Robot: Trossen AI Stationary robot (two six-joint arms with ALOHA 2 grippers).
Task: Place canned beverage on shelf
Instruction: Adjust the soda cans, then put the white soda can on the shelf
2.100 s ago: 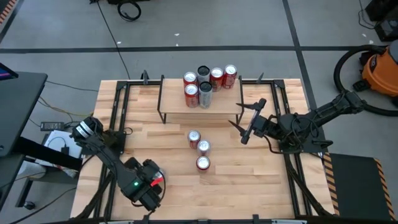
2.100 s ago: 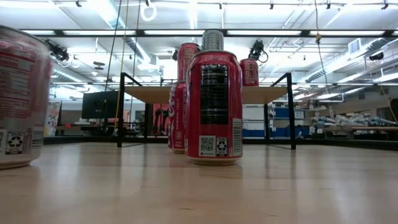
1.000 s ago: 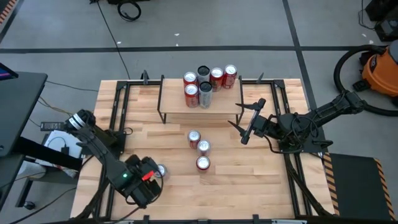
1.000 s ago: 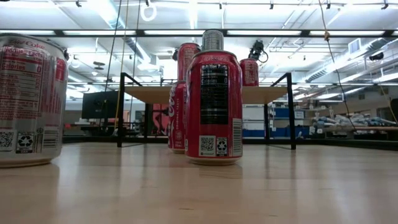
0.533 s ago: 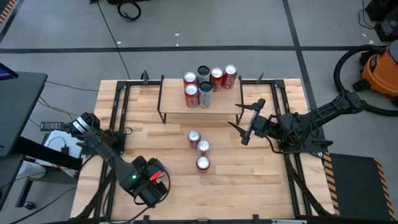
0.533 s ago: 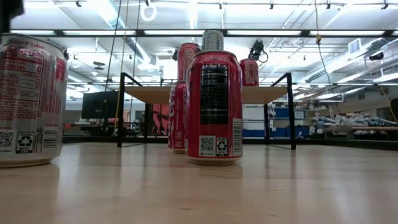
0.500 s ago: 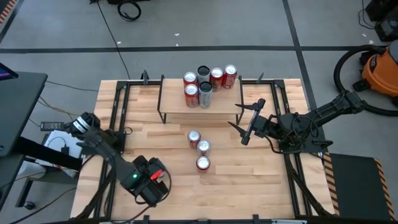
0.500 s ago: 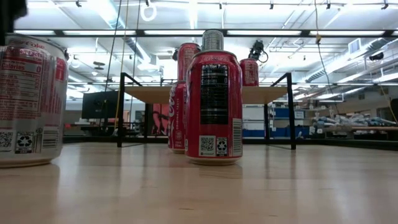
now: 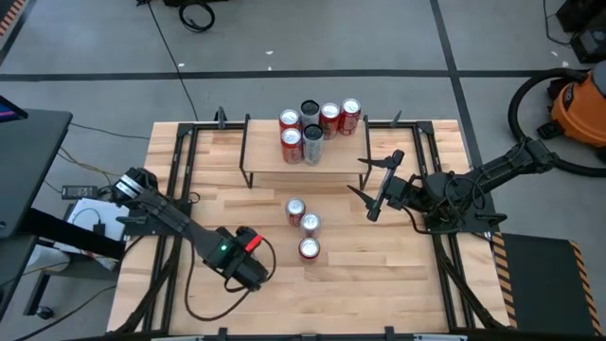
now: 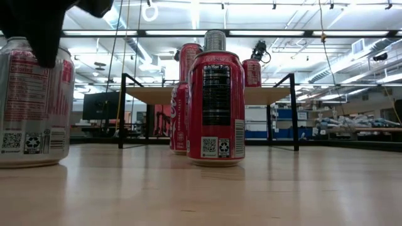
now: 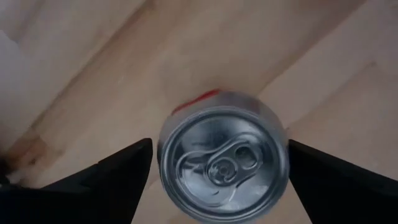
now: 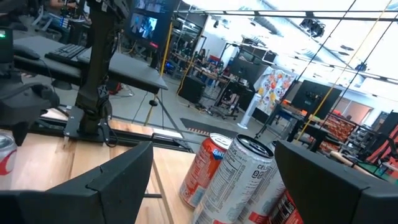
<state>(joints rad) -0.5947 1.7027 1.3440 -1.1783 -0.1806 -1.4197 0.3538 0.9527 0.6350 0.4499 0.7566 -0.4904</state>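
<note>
Aluminium can [image 11: 224,163] is straddled by the open left gripper [image 11: 217,180]; right gripper [image 9: 371,186] idles open; an off-centre closure risks tipping it.

Six cans [image 9: 319,125] crowd the shelf [image 9: 270,158] at its middle and right; its left end lies bare. Three cans [image 9: 303,225] line the bench [image 9: 379,275] before it, with open wood either side.

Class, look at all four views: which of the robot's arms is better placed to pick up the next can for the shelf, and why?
Left. The left gripper hangs directly over a silver-topped can, open fingers either side. The right gripper waits open beside the shelf, over no can.
</note>
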